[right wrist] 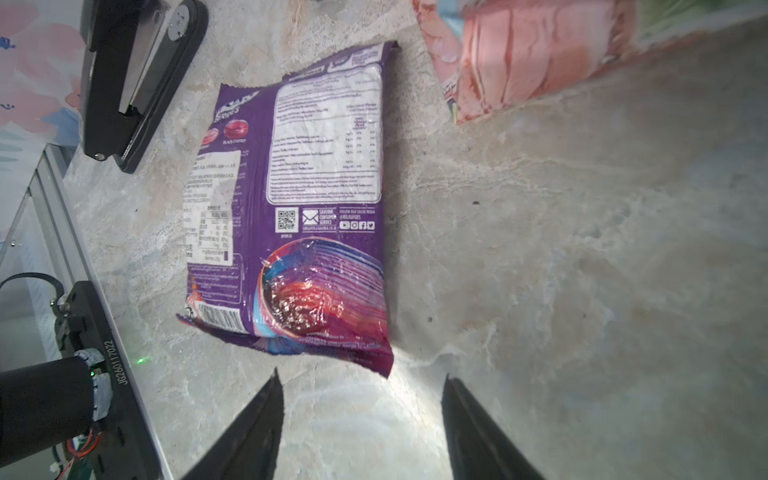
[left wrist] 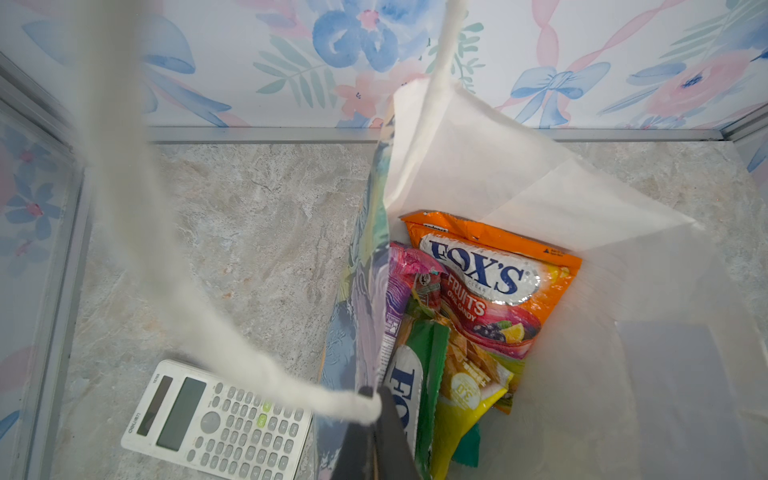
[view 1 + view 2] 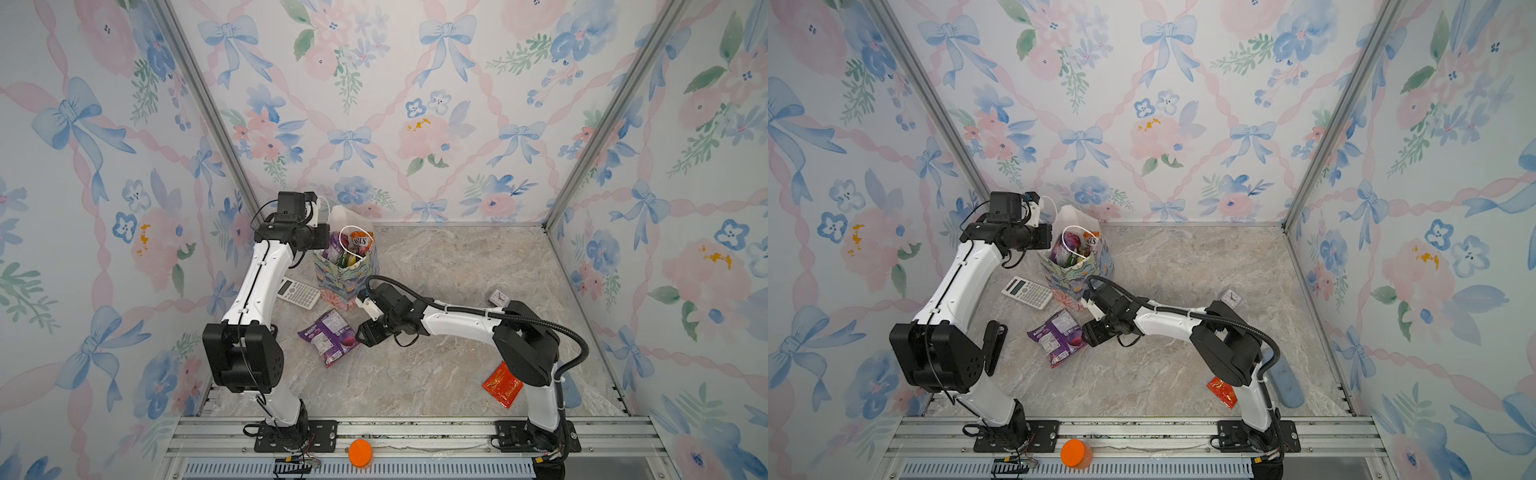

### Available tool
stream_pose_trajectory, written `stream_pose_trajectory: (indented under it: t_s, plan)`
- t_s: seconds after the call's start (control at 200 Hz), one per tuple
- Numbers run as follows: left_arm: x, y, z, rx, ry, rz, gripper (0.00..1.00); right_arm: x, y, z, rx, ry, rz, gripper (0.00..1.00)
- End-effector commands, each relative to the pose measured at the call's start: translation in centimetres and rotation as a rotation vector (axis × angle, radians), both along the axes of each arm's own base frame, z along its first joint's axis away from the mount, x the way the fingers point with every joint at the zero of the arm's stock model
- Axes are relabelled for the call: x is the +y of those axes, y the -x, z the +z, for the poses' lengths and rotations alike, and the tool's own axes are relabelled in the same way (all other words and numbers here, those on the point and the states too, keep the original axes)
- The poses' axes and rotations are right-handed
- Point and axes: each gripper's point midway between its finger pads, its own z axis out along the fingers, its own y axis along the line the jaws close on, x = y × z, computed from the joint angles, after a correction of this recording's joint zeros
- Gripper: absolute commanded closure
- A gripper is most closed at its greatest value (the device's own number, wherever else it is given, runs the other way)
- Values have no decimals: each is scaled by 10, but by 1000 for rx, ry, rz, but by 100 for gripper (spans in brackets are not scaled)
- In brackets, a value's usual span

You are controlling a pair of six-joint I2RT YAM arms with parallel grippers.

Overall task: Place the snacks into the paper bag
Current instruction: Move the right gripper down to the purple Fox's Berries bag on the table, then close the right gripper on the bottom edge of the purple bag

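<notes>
Several glossy packets [image 2: 490, 282] sat in the flowered paper bag [image 3: 340, 282] pinched by the left gripper [image 2: 374, 415], while a purple plastic packet [image 3: 328, 336], facing the right gripper's [image 1: 362, 376] empty spread jaws, and a red sachet [image 3: 501, 384] lay outside.

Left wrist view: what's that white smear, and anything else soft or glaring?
Left wrist view: the cord handle, out of focus near the lens; orange packet sharp. Right wrist view: purple packet sharp, glare on its foil; paper bag blurred.

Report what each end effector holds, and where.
Left end effector pinches the cord handle of the paper bag. Right end effector holds nothing; open beside the purple packet.
</notes>
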Motion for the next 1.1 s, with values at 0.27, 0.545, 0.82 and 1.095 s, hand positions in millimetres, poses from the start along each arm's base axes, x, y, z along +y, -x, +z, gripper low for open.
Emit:
stream_pose_trajectory:
  t_s: [0.27, 0.545, 0.82, 1.095]
  plan:
    - [0, 6, -9, 35, 8, 0, 100, 26, -2, -18, -46, 67, 56, 37]
    - [0, 5, -9, 33, 9, 0, 100, 42, -1, -32, -45, 80, 59, 38]
    - [0, 6, -9, 33, 6, 1, 100, 44, 5, -46, -32, 100, 52, 49]
    - [1, 5, -9, 33, 6, 1, 100, 35, 7, -49, -35, 103, 36, 67]
